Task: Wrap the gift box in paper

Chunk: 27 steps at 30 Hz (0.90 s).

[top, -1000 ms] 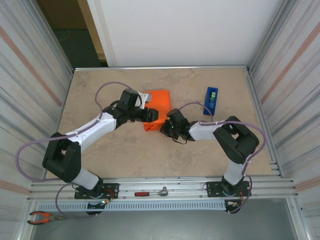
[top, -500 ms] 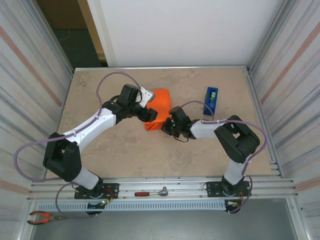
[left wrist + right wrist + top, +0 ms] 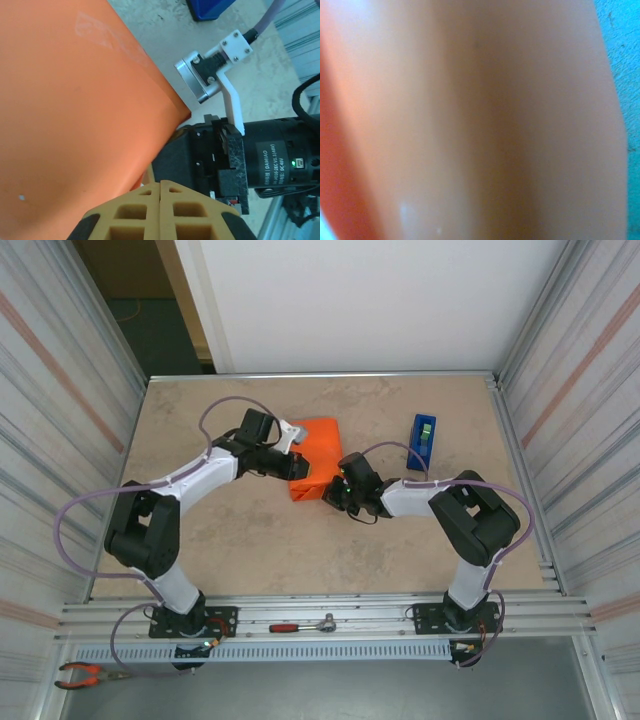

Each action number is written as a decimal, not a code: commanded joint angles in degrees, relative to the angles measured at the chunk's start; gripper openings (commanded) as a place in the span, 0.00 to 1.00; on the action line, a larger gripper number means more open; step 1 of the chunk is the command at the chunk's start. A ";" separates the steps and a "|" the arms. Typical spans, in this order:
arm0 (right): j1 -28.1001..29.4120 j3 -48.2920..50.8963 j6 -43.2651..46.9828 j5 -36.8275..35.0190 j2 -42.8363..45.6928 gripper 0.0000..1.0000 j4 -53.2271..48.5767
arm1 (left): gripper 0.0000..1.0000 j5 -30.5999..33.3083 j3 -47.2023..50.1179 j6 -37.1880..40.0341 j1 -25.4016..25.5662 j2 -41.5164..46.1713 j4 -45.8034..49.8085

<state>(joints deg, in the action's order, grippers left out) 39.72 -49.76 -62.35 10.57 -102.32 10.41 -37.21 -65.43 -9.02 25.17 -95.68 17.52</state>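
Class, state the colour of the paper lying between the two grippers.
The paper is plain bright orange, clearest in the left wrist view.

Overhead view, wrist close-ups — common paper (image 3: 75, 110), seemingly

The left gripper (image 3: 160, 195) is closed from open, and its arm's elbow (image 3: 146, 530) is shifted far and right.

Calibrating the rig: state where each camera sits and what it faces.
Top external: above, behind the bases, looking down on the table; both arms reach the paper.
Left wrist: on that arm's wrist, facing the paper; its shut fingers show.
Right wrist: close against blurred orange.
Top and left wrist share the paper and tape dispenser.
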 commanded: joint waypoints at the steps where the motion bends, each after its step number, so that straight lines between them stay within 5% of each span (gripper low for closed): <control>1: -0.39 -0.37 1.18 0.02 1.40 0.00 -0.75 | 0.00 -4.80 2.25 -4.10 -0.82 1.61 -4.31; 27: -0.85 -0.46 1.09 0.59 1.23 0.00 -0.75 | 0.00 -3.55 3.24 -5.43 -3.20 2.08 -3.74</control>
<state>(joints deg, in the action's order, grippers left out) 39.24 -49.76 -62.35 10.79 -102.32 10.26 -39.44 -59.92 -14.04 22.44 -96.51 12.58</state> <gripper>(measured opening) 0.058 0.055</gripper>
